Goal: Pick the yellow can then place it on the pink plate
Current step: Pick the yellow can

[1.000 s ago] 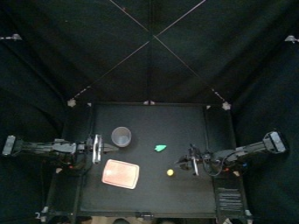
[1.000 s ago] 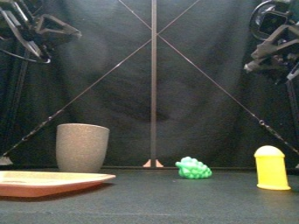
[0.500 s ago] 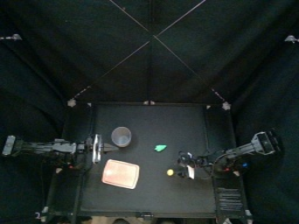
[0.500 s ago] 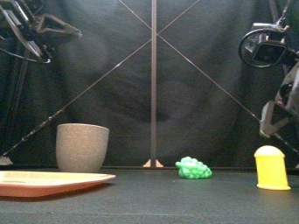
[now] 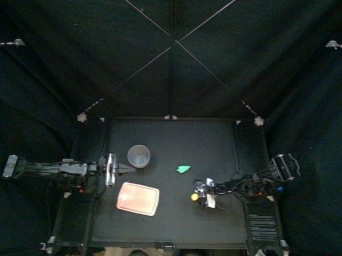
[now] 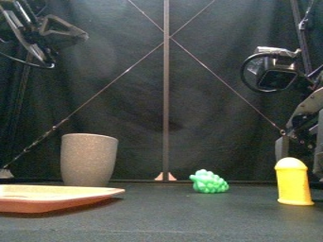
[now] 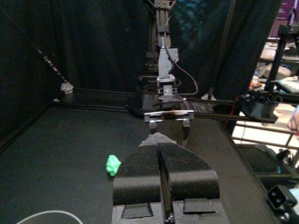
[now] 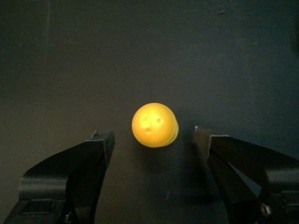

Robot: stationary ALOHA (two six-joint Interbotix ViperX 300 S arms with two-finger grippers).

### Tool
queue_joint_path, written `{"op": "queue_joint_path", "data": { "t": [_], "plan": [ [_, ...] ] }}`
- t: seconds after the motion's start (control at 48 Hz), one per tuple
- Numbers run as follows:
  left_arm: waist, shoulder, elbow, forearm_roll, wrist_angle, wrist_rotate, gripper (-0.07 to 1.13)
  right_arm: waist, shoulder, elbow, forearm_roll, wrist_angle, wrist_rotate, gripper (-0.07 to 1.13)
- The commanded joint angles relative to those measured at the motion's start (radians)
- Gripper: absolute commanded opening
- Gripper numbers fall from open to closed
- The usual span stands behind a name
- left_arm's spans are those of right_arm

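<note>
On the table's right, from above, my right gripper (image 5: 205,188) hangs over the yellow can (image 5: 197,197); the pink plate (image 5: 138,198) lies well left. Front: can upright. Wrist: jaws wide, empty, straddling it. I'd descend centred, then close. Left gripper (image 7: 163,149) rests closed.

Smooth, faintly glossy plastic yellow can (image 6: 293,181); matt speckled grey cup (image 6: 89,159); smooth pink tray (image 6: 63,196)

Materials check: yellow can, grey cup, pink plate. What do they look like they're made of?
Yellow can: probably moulded plastic, smooth and one even colour, with a soft sheen on its rounded top. Grey cup: matt, speckled surface, so ceramic or stone-look plastic; cannot tell which. Pink plate: likely plastic, flat with a thin rim and a faint gloss.
</note>
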Motion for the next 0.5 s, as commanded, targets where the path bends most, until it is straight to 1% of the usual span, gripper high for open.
{"op": "queue_joint_path", "data": {
  "t": [0.021, 0.188, 0.25, 0.312, 0.5],
  "plan": [
    [-0.003, 0.005, -0.017, -0.002, -0.011, -0.002, 0.17, -0.003, 0.028, -0.04, -0.012, -0.012, 0.0, 1.05],
    [-0.014, 0.005, -0.014, -0.011, -0.009, -0.002, 0.17, -0.003, 0.048, -0.054, -0.002, -0.014, 0.002, 1.04],
    [-0.015, 0.005, -0.012, -0.014, -0.009, -0.002, 0.17, -0.003, 0.048, -0.058, 0.0, -0.014, 0.002, 1.01],
    [-0.015, 0.005, -0.008, -0.014, -0.011, -0.002, 0.17, -0.003, 0.046, -0.058, 0.0, -0.012, 0.002, 0.94],
    [-0.015, 0.005, -0.003, -0.021, -0.011, -0.002, 0.17, -0.002, 0.048, -0.06, -0.003, -0.002, 0.002, 0.69]
  ]
}}
